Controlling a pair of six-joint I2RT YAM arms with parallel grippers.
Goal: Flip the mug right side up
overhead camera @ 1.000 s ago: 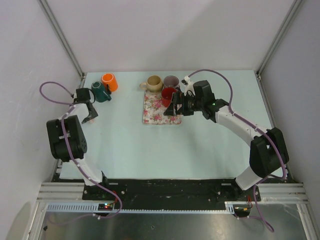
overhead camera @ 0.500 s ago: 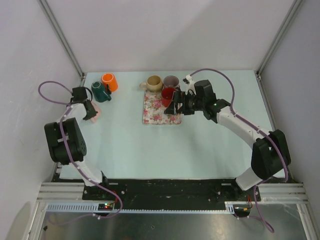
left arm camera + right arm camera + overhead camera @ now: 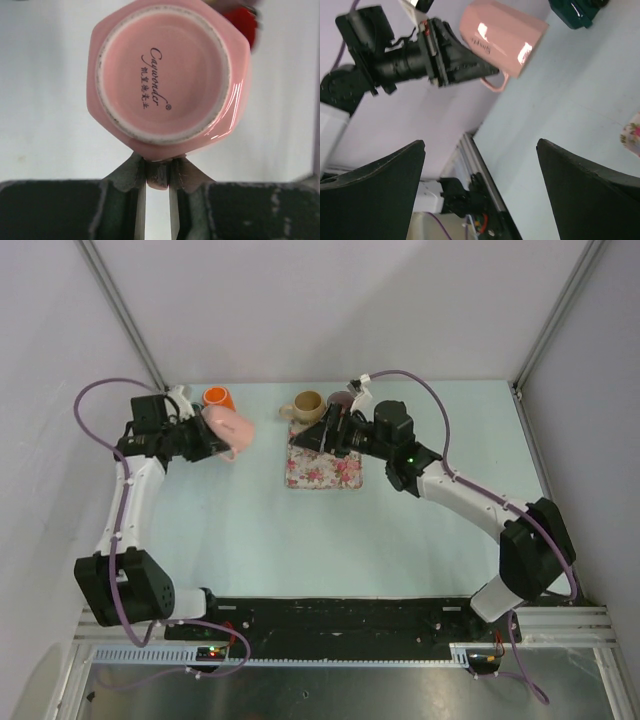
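Pale bench (image 3: 260, 530): left pincer (image 3: 157, 172), at ten o'clock, grips pink mug (image 3: 167, 75) sideways; right pincer (image 3: 480, 145) spread apart.

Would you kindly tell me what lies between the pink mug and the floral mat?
Only bare tabletop: the top external view shows nothing between the pink mug, held in the left pincer, and the floral mat.

Bright, even light; soft shadows. Glare on pink mug (image 3: 167, 75); rt-wrist fingers (image 3: 370, 190) blurred.
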